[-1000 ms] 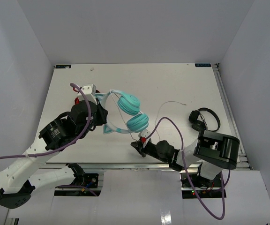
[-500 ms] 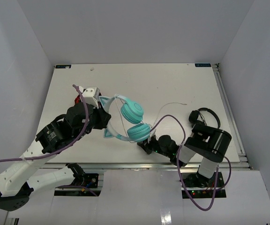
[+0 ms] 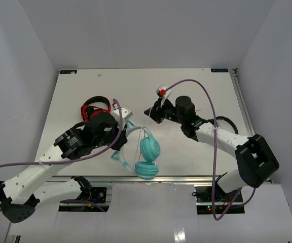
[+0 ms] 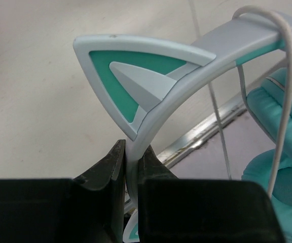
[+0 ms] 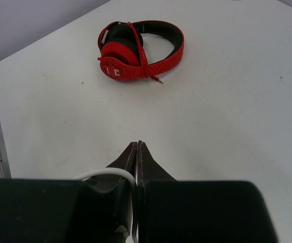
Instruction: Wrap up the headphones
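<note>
Hanging from the left fingers (image 4: 103, 170) clamped on the stiff band (image 4: 196, 71), the headphones (image 3: 146, 154) look light; their limp, slippery cord (image 5: 105, 173) sits pinched between the right fingers (image 5: 123, 162).

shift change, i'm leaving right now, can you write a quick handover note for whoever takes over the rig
Left gripper: shut on the pale band of the headphones, just below a cat ear. The cups hang by the near edge of the table.
Right gripper: shut on the white cord, held above mid-table.
Done: the cord lies over the band at one spot; I cannot tell whether there are more turns.
Left: probably wind the rest of the cord around, then set the headphones down.
The red headphones lie on the table's left side.
</note>
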